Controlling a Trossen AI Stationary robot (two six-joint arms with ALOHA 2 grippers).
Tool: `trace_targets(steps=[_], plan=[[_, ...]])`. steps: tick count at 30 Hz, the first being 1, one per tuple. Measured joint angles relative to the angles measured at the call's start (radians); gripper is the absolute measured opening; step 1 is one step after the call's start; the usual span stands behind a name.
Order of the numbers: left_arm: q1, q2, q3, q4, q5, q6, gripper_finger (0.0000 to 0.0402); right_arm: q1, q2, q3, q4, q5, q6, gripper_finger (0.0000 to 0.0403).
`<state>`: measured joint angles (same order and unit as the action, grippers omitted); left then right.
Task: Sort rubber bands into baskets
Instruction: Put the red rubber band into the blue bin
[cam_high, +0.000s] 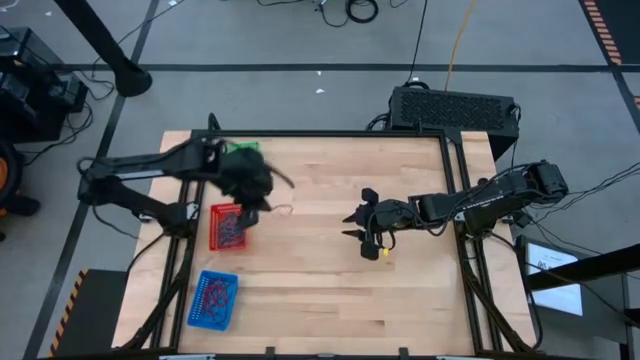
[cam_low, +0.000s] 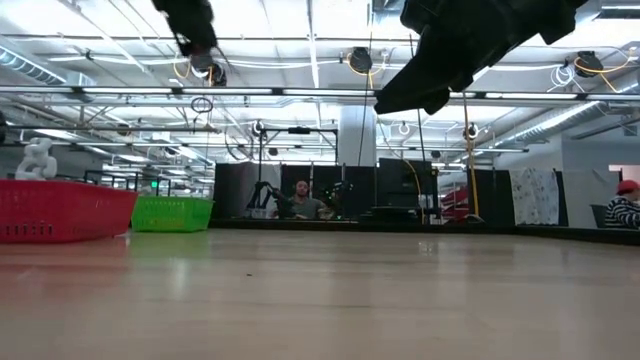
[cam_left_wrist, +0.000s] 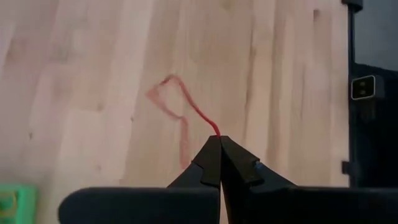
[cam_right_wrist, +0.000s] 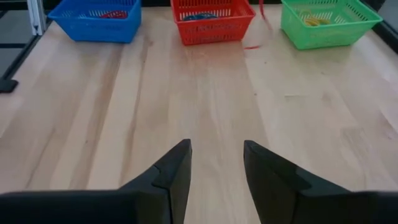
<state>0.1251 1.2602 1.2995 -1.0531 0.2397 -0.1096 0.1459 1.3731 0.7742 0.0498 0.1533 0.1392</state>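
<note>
L end effector pinching red rubber band above tabletop nr red basket; next: drop in blue basket; R end effector open, idle.

My open gripper hangs over bare wooden table, fingers apart. Three baskets line the far edge: blue, red, green. A red band dangles between the red and green baskets.
</note>
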Motion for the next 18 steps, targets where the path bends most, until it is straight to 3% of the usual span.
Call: trace_targets(steps=[11, 18], plan=[[-0.548, -0.063, 0.000, -0.095, -0.267, -0.481, 0.0000, 0.056, 0.000, 0.000, -0.001, -0.003, 0.059, 0.0139], [-0.817, -0.060, 0.000, -0.189, -0.393, -0.823, 0.0000, 0.097, 0.000, 0.000, -0.001, -0.002, 0.105, 0.0139]])
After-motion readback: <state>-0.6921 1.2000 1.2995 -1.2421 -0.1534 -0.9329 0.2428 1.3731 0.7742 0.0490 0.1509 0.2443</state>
